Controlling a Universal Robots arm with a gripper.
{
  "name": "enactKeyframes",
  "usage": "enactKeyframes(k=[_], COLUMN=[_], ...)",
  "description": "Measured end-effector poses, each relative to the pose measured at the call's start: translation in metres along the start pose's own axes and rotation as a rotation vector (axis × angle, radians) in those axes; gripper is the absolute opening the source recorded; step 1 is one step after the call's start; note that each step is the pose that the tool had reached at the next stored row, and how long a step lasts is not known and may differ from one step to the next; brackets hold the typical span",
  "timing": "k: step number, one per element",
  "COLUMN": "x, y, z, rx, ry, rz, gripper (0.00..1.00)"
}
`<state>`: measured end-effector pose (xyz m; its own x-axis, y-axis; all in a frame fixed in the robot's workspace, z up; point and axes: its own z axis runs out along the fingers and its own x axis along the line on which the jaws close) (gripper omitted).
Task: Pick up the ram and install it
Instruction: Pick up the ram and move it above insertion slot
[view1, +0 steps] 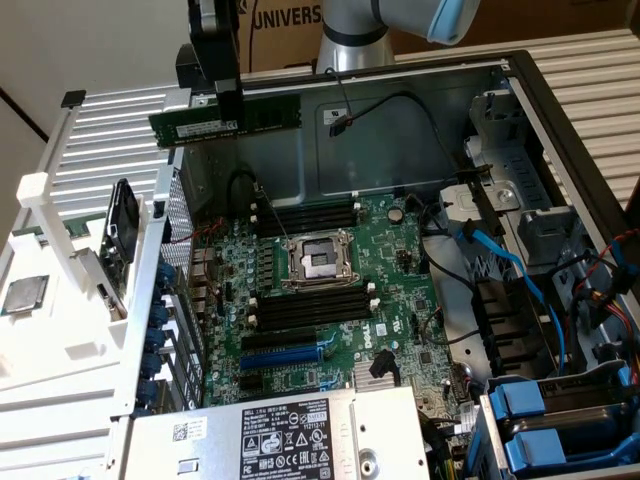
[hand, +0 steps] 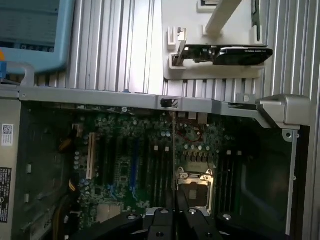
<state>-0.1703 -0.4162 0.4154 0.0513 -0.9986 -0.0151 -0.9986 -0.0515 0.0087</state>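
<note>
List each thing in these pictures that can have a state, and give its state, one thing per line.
Long dark-green ram stick: held edge-on in the jaws of the black gripper, lifted above the case, not installed.
Black ram slots: empty.
Silver processor socket: no cooler fitted.
Grey metal computer case: side open, motherboard exposed.

Probably a robotics lab: opened computer case (view1: 520, 100), Universal Robots carton (view1: 285, 25).

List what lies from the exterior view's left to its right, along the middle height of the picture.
Processor chip on the white stand → card held upright in the stand → motherboard's CPU socket → blue cable → red wires.
</note>
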Motion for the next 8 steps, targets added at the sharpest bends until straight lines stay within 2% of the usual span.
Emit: enactKeyframes(k=[8], x=[-0.007], y=[-0.0207], z=[0.0029], rx=[0.0035], ry=[0.0014], rz=[0.003], gripper=[0.13])
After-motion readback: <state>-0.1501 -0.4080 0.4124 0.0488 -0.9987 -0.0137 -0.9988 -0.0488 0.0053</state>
